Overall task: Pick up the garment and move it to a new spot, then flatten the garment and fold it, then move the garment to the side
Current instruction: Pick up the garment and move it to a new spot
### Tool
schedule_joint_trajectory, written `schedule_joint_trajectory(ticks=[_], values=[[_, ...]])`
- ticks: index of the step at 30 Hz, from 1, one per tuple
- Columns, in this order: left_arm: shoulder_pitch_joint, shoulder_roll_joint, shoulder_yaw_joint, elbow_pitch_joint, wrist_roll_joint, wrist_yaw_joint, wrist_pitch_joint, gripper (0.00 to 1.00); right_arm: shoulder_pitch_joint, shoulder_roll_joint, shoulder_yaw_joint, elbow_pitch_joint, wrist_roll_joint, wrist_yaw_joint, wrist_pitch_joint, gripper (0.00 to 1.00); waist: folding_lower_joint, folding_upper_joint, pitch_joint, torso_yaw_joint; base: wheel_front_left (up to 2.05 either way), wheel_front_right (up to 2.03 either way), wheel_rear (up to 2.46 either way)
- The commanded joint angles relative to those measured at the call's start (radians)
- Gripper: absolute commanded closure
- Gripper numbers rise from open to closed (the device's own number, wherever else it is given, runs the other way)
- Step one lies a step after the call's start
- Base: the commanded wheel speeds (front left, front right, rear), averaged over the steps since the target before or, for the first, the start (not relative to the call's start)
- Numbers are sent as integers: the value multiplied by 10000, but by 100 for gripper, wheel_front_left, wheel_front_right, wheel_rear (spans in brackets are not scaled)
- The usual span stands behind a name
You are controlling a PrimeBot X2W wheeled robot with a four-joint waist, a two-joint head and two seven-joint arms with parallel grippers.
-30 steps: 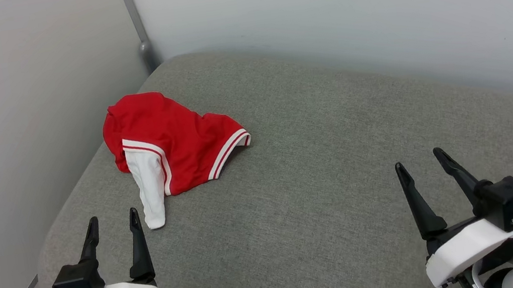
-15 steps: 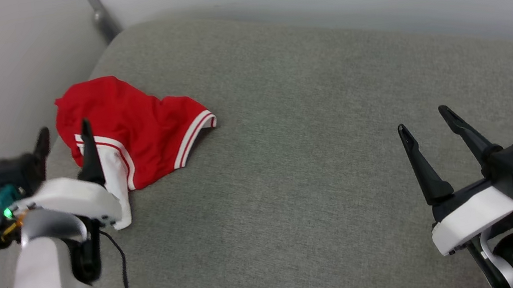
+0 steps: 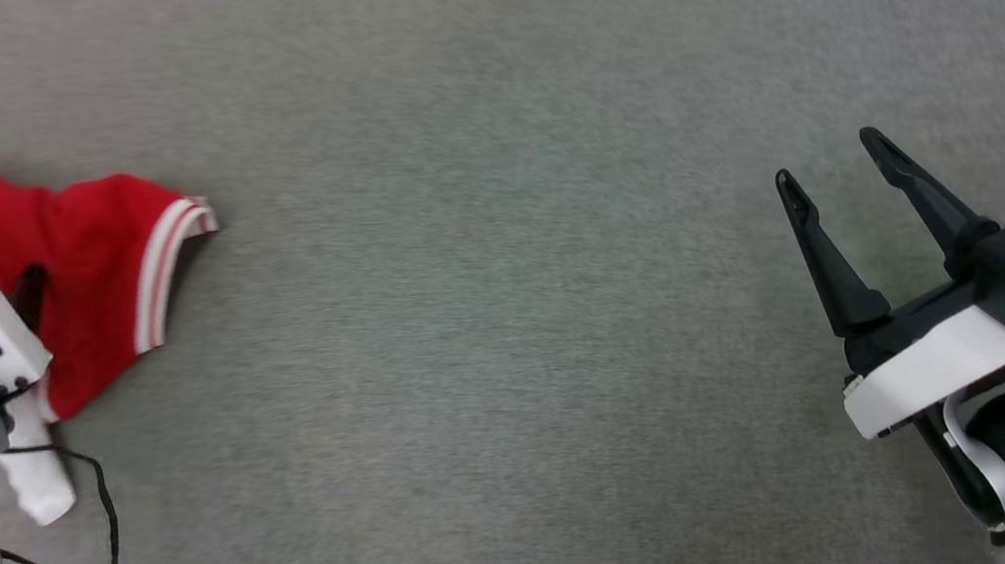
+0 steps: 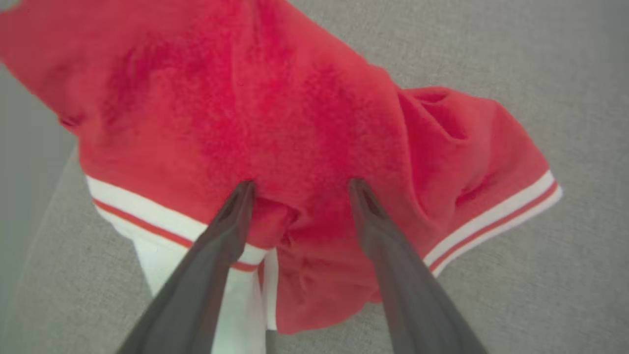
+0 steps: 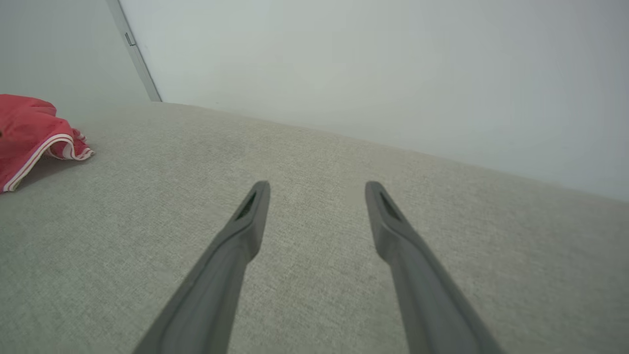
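Garment [image 3: 78, 238]: one red jersey, crumpled in a heap at the far left of the grey cushion [image 3: 508, 320]. One white sleeve [image 4: 243, 305] trails toward the near side, and two striped trim bands show in the left wrist view.
Left gripper [image 4: 300, 184]: still above the heap! Two dark fingers spread wide, both tips over red cloth, a small fold bunched between them.
Right gripper [image 3: 827, 158]: two fingers wide apart and empty, over bare cushion on the right, well apart from the garment.
Cable [image 3: 97, 545]: one black loop, near left beside the left arm.
Corner post [image 5: 135, 54]: one, where two pale walls meet, far left.
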Motion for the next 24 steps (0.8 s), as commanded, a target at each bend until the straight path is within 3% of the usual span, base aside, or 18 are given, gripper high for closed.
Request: schedule_joint_trajectory(ticks=[1, 5, 9, 10, 11, 16, 24], values=[[-92, 2, 3, 95, -76, 31, 272, 0, -186, -20, -17, 52, 68, -5, -64, 0, -2, -1, 658, -638, 0, 0, 0], [158, 235, 284, 370, -476, 98, 1155, 0, -344, -16, 18, 152, 138, -5, -184, 0, -2, -1, 973, -872, 0, 0, 0], [559, 49, 444, 806, -859, 238, 1875, 0, -411, -70, -3, 260, 203, -5, -273, 0, -2, -1, 1118, -950, 0, 0, 0], [640, -1, 483, 888, -920, 291, 1988, 10, -418, -76, -9, 287, 222, -5, -282, 0, -2, -1, 1132, -955, 0, 0, 0], [805, -194, 489, 1016, -1096, 384, 2228, 100, -490, -84, -44, 310, 237, -5, -289, 0, -2, -1, 1135, -922, 0, 0, 0], [763, -212, 434, 813, -950, 487, 1662, 100, -508, -115, -32, 349, 216, -5, -254, 0, -2, -1, 935, -782, 0, 0, 0], [95, 615, 161, 45, 254, 717, -872, 100, -130, 59, -58, 588, 255, -5, -320, 0, -2, -1, -134, -558, 0, 0, 0]])
